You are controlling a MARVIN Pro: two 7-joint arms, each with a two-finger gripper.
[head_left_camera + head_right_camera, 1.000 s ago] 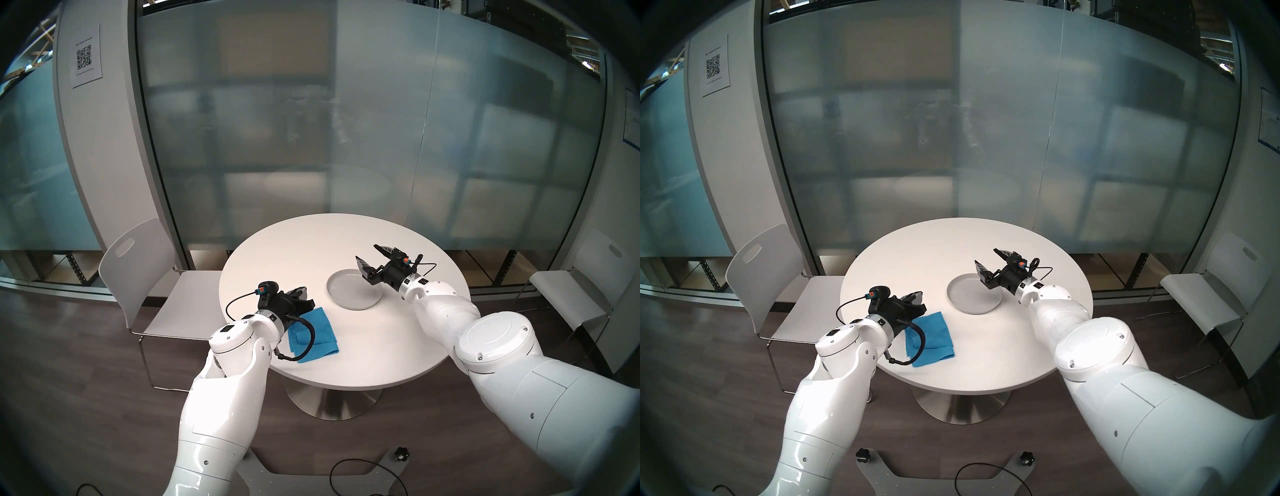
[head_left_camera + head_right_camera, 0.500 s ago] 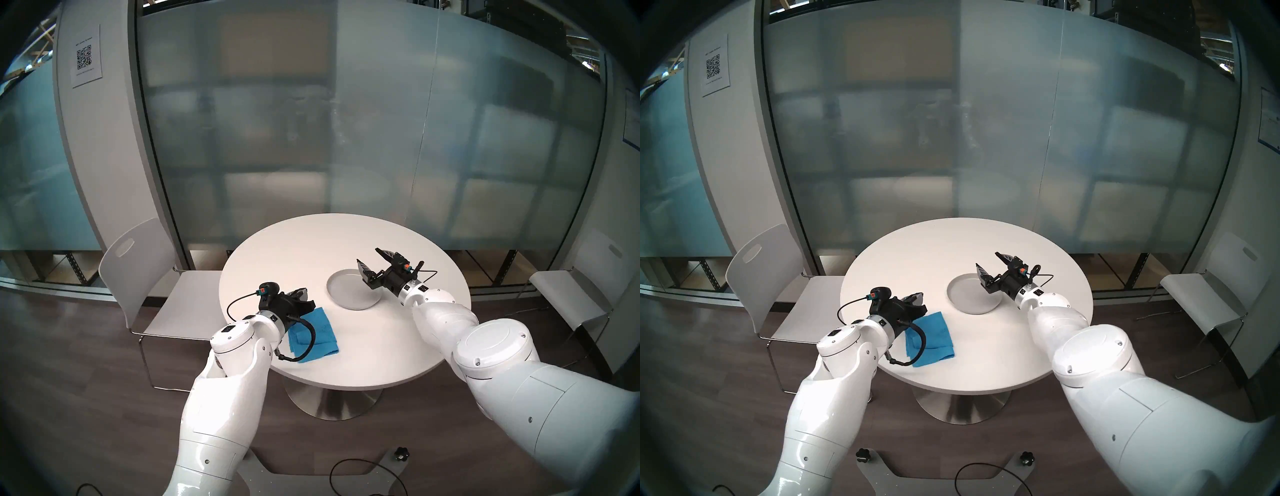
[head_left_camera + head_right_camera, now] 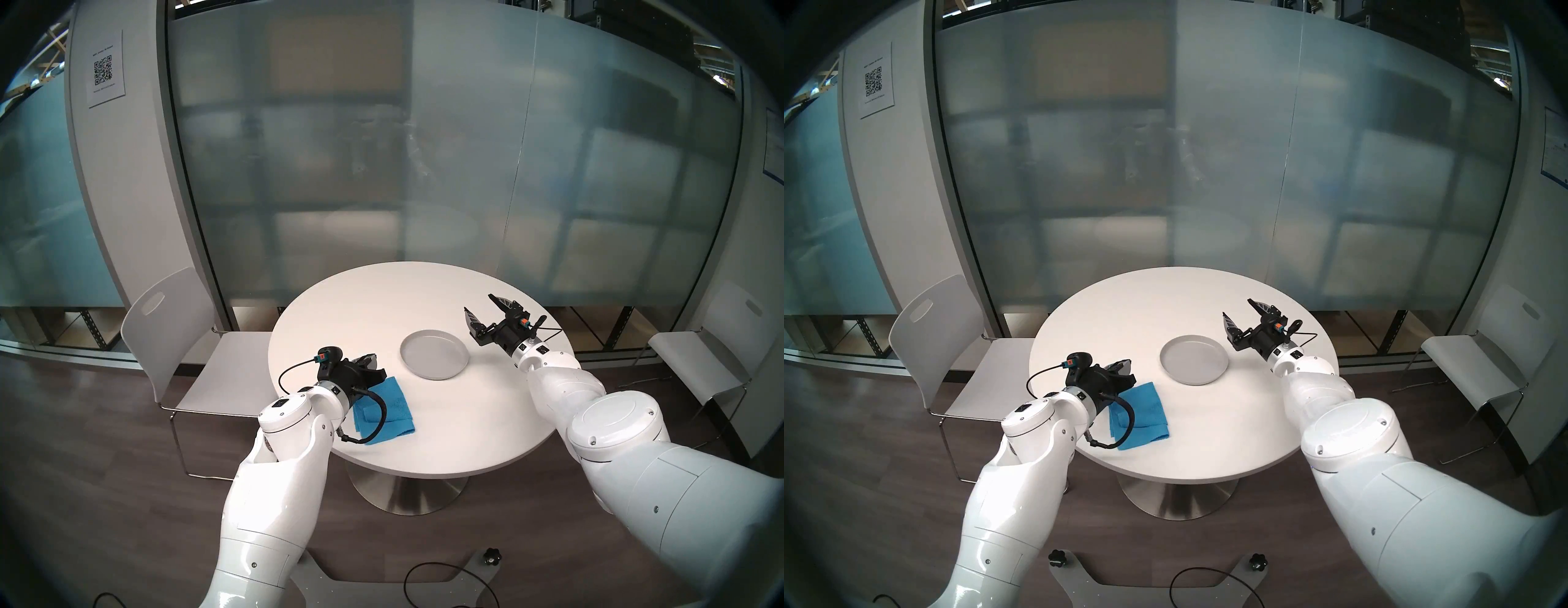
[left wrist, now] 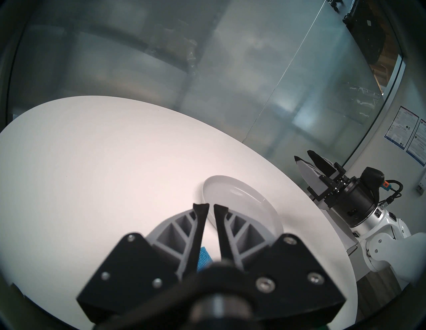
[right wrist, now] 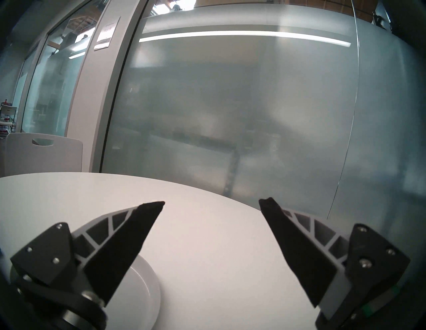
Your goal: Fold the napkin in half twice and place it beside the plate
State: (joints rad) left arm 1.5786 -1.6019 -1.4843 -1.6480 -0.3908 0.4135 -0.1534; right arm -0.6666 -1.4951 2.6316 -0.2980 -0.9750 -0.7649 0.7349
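The left jaws [image 4: 211, 210] are nearly closed, empty, above the folded napkin's [image 3: 392, 409] far corner. The right jaws [image 3: 479, 306], spread wide, are held beyond the plate [image 3: 433, 354] on the worktop [image 3: 445, 433].

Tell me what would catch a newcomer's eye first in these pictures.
The bright blue napkin, the only strong colour, lies folded near the round white table's front-left edge, partly under the left end effector, whose fingers are nearly together. The light-grey plate sits alone mid-table, apart from the napkin. To its right the right end effector hangs wide open and holds nothing.
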